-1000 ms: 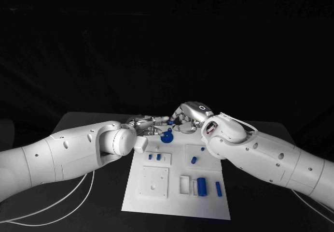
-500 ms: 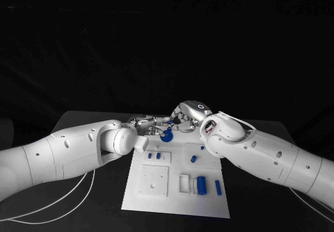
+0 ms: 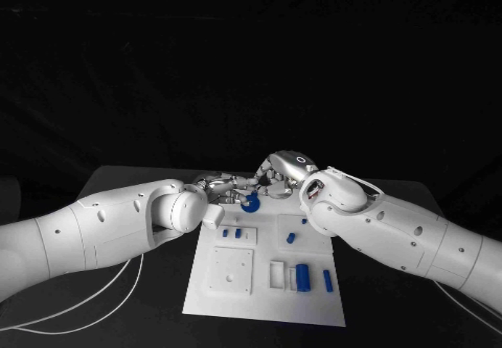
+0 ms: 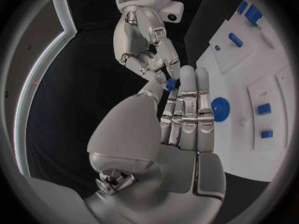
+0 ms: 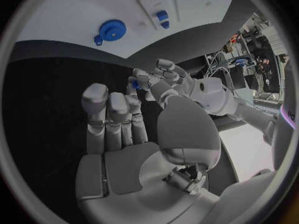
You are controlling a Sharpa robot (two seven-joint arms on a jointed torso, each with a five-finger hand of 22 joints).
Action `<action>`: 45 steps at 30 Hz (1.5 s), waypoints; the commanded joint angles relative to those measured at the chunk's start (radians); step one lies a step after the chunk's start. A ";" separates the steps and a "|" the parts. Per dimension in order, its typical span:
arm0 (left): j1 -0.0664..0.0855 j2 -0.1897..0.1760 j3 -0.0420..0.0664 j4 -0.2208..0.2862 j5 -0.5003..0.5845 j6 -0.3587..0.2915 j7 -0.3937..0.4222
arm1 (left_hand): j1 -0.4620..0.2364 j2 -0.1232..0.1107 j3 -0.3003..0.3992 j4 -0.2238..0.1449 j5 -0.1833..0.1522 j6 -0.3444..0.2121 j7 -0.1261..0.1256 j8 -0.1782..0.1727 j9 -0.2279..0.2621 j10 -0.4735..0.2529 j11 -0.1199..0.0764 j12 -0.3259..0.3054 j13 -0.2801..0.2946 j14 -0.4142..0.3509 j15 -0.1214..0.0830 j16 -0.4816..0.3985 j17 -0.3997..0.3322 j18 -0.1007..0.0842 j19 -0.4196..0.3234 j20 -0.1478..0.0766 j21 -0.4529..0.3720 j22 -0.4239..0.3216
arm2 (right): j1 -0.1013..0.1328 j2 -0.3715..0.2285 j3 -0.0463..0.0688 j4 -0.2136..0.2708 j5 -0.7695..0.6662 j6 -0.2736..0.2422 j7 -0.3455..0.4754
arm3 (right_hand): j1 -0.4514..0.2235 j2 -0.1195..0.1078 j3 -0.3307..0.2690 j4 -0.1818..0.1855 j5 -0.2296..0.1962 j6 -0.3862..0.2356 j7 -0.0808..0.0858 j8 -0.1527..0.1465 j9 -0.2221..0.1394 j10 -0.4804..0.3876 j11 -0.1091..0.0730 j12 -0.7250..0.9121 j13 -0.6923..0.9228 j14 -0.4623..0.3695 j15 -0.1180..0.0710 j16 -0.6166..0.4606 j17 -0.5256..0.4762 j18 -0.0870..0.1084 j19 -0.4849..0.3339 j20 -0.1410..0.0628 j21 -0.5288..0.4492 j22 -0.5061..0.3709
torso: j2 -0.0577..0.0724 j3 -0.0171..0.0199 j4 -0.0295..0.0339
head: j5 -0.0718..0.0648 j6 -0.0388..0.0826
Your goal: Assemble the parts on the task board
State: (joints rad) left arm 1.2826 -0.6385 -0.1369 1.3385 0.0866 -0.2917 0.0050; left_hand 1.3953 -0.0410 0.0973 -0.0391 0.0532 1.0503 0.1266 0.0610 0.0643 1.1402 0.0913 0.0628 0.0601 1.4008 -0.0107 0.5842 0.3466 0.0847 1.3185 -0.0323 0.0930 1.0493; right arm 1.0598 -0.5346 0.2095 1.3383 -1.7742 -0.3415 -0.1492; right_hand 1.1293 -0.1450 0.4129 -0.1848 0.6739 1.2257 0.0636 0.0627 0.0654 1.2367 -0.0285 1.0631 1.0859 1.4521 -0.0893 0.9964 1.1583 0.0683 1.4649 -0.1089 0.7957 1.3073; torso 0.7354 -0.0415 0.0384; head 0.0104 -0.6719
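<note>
In the head view, the left hand (image 3: 222, 184) and right hand (image 3: 281, 174) were met fingertip to fingertip at the task board's (image 3: 267, 290) far edge, a blue gear (image 3: 251, 204) lying just below them.

In the left wrist view, a small blue part (image 4: 170, 84) was pinched between both hands' fingertips.

In the right wrist view, the same part (image 5: 135, 84) was seen beyond the right hand's bent fingers (image 5: 112, 114).

counter (image 3: 125, 181): plain black
task board (image 3: 262, 301): white, no pattern, raised blocks on it white too
gear (image 3: 251, 206): solid blue, toothed rim
small parts (image 3: 302, 278): same blue, all over the board
left hand (image 3: 222, 185): shiny silver
right hand (image 3: 282, 174): silver as well, white ring mark on the back
arms (image 3: 94, 228): glossy white
cables (image 3: 94, 297): white
</note>
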 commanded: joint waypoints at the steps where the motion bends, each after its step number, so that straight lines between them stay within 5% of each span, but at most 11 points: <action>1: 0.000 0.003 0.001 0.002 -0.013 0.025 0.001 | -0.002 0.011 0.000 -0.007 -0.005 0.010 -0.001 0.003 -0.001 0.010 -0.002 -0.004 -0.001 -0.001 -0.002 0.008 0.002 -0.002 -0.009 -0.002 0.006 0.006 | -0.001 0.001 0.001 0.000 -0.001 0.014 0.001 | 0.011 -0.001 0.001 -0.002 -0.003 -0.004 -0.001 0.000 0.001 0.000 -0.006 -0.004 0.001 0.003 -0.005 -0.004 0.002 0.004 0.042 -0.006 -0.002 0.095 | 0.000 0.0000 -0.0002 | 0.000 -0.001; 20: 0.000 0.003 0.001 0.000 0.000 -0.014 0.023 | -0.017 0.051 0.020 -0.008 -0.005 0.047 -0.015 0.003 0.000 0.055 -0.017 -0.004 -0.002 0.001 -0.009 0.022 0.011 -0.004 -0.012 -0.007 0.017 0.031 | -0.001 0.001 0.001 0.002 -0.001 0.036 0.007 | 0.013 0.001 -0.001 -0.004 -0.008 -0.005 -0.001 0.000 0.001 -0.001 -0.006 -0.004 0.001 0.003 -0.005 -0.005 0.002 0.003 0.041 -0.006 -0.003 0.095 | 0.000 0.0000 0.0002 | 0.001 -0.003; 45: 0.000 0.011 0.001 -0.006 -0.006 -0.035 -0.012 | -0.007 0.059 0.042 -0.021 -0.004 0.079 -0.024 0.003 0.000 0.088 -0.028 -0.005 -0.002 0.005 -0.017 0.035 0.020 -0.008 -0.009 -0.015 0.024 0.047 | -0.003 0.005 0.001 0.010 -0.001 0.038 0.005 | 0.013 0.002 -0.002 -0.005 -0.009 -0.006 -0.001 0.000 0.001 -0.002 -0.006 -0.005 0.000 0.003 -0.005 -0.006 0.002 0.004 0.041 -0.006 -0.004 0.094 | 0.000 -0.0009 0.0004 | 0.006 -0.005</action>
State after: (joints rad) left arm 1.2816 -0.6316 -0.1375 1.3302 0.0824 -0.3259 -0.0085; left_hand 1.3852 0.0117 0.1359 -0.0611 0.0532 1.1238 0.1034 0.0610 0.0654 1.2220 0.0622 0.0628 0.0594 1.4043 -0.0214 0.6150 0.3660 0.0777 1.3111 -0.0397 0.1120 1.0962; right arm 1.0587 -0.5325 0.2106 1.3467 -1.7733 -0.3189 -0.1484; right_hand 1.1335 -0.1408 0.4129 -0.1848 0.6699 1.2257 0.0636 0.0599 0.0655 1.2367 -0.0285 1.0632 1.0857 1.4522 -0.0893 0.9967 1.1589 0.0685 1.4649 -0.1089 0.7957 1.3073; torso 0.7354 -0.0421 0.0386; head 0.0165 -0.6769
